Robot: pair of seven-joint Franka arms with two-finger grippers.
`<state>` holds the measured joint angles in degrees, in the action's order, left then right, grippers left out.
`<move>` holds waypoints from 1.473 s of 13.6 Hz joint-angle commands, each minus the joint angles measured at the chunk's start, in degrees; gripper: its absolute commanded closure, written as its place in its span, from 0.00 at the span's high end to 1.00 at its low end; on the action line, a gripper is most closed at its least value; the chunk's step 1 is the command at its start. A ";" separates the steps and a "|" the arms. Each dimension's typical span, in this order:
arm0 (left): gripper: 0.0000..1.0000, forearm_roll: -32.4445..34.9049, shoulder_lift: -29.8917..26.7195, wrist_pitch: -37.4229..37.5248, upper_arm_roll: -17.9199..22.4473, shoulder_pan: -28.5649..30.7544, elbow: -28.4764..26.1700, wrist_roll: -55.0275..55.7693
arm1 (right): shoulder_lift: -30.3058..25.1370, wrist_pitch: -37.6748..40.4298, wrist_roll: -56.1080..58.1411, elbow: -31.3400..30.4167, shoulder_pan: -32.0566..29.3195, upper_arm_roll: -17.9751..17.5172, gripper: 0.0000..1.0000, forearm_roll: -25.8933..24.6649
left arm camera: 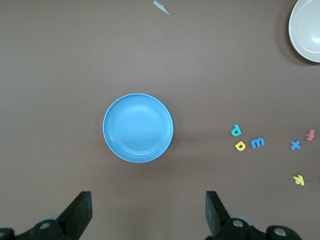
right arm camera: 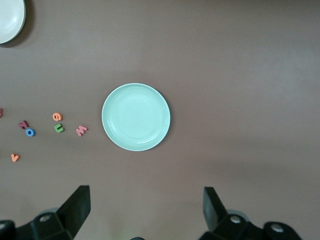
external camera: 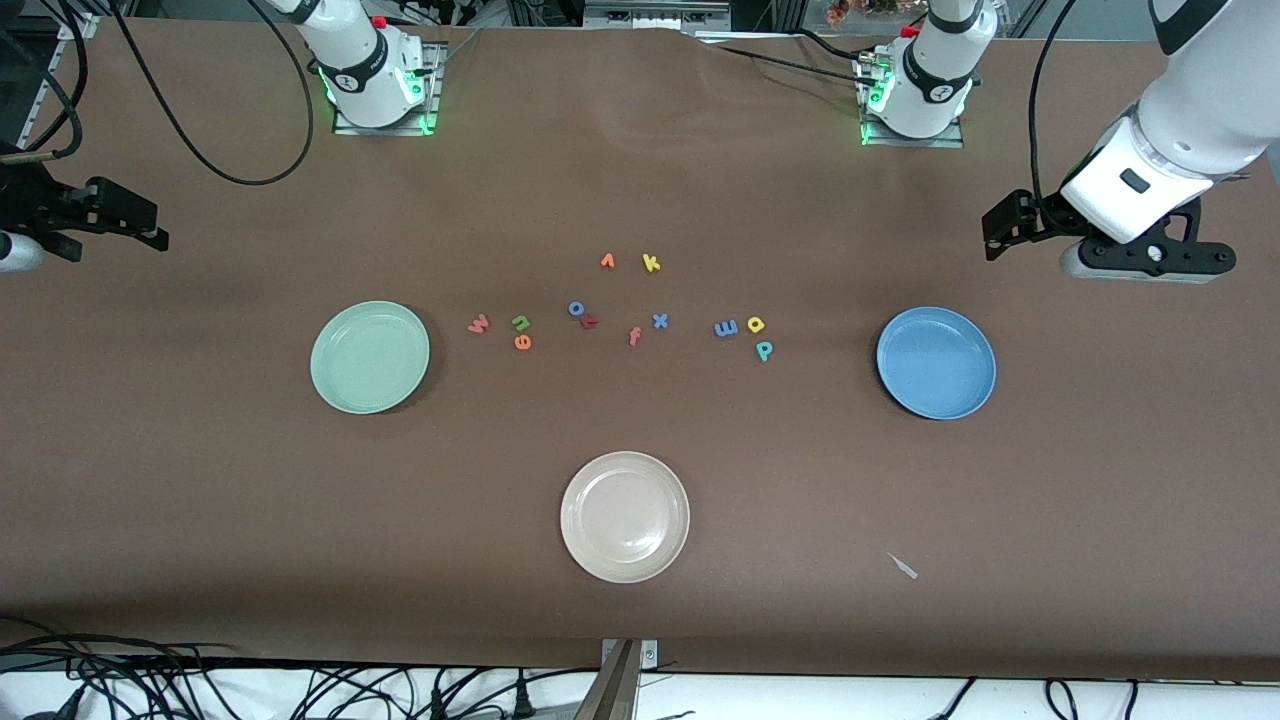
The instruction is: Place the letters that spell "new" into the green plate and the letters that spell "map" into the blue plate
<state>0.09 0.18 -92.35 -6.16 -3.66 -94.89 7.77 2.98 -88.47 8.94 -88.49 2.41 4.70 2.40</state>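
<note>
The green plate lies toward the right arm's end. Beside it are the red "w", green "n" and orange "e". The blue plate lies toward the left arm's end. Next to it lie the blue "m", yellow "a" and teal "p". Both plates are empty. My left gripper hangs open, high over bare table beside the blue plate. My right gripper hangs open over bare table beside the green plate.
A beige plate sits nearer the front camera, mid-table. Between the two letter groups lie a blue "o" touching a red letter, a red "f", a blue "x", a yellow "k" and an orange letter. A pale scrap lies near the front edge.
</note>
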 commanded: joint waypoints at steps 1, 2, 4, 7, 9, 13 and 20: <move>1.00 1.49 0.61 0.77 -0.09 0.23 1.55 -0.73 | -1.04 0.67 -3.12 -0.46 -0.04 -0.22 1.00 -0.29; 1.00 0.88 0.69 0.77 0.18 0.40 1.55 -0.82 | -1.04 0.76 -3.40 -0.46 -0.04 -0.22 1.00 -0.29; 1.00 0.88 0.78 0.77 0.09 0.23 1.55 -0.74 | -1.04 0.76 -4.01 -0.46 0.05 -0.39 1.00 -0.29; 1.00 1.31 4.02 0.68 -0.08 -0.47 1.55 -0.73 | -1.13 0.85 -4.10 -0.46 0.05 -0.39 1.00 -0.47; 1.00 1.23 8.15 0.60 -0.96 -1.52 1.55 -0.73 | -1.04 0.85 -4.02 -0.46 0.05 -0.39 1.00 -0.47; 1.00 -0.18 17.20 -4.73 -1.67 -5.91 1.55 0.14 | -0.95 0.76 -4.02 -0.55 0.05 -0.39 1.00 -1.17; 1.00 -2.55 28.37 -18.11 -2.28 -11.02 -0.64 18.48 | -1.04 0.76 -3.31 -1.25 -0.04 -0.22 1.00 -1.35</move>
<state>-1.39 26.63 -107.78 -8.59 -13.80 -95.13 20.75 3.04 -88.04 5.85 -88.63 2.44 4.57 1.68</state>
